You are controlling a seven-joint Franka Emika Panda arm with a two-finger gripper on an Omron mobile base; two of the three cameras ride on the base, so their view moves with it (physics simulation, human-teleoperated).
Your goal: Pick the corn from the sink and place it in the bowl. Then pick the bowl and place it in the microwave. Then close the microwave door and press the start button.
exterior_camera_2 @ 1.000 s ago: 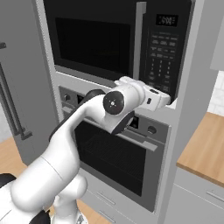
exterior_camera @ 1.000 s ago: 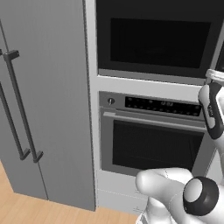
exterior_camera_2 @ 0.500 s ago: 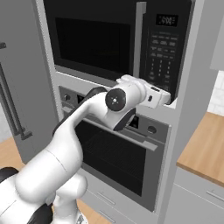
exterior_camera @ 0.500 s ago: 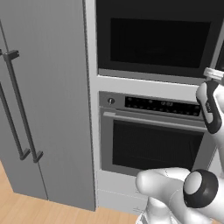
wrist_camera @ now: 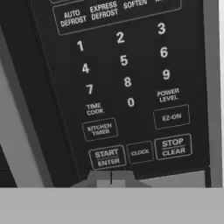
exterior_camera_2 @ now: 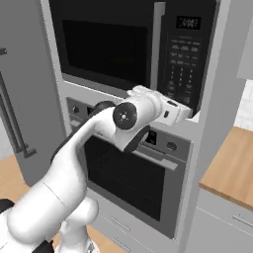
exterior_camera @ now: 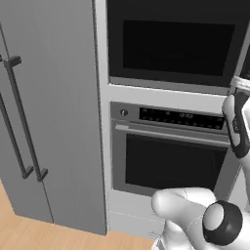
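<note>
microwave: we see its door shut, panel at the right.
button panel: fills our hand view, close.
START button: just above the claw, dead ahead.
claw: fingertips together, holding nothing.

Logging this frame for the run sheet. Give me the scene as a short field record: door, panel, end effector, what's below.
microwave door: closed, steel bar handle at its right edge
button panel: right of door, keypad fully legible in hand view
START/ENTER button: bottom row, directly ahead of end effector
end effector: tips together, just below START/ENTER
oven: under microwave, door closed
fridge: left of oven, closed
</note>
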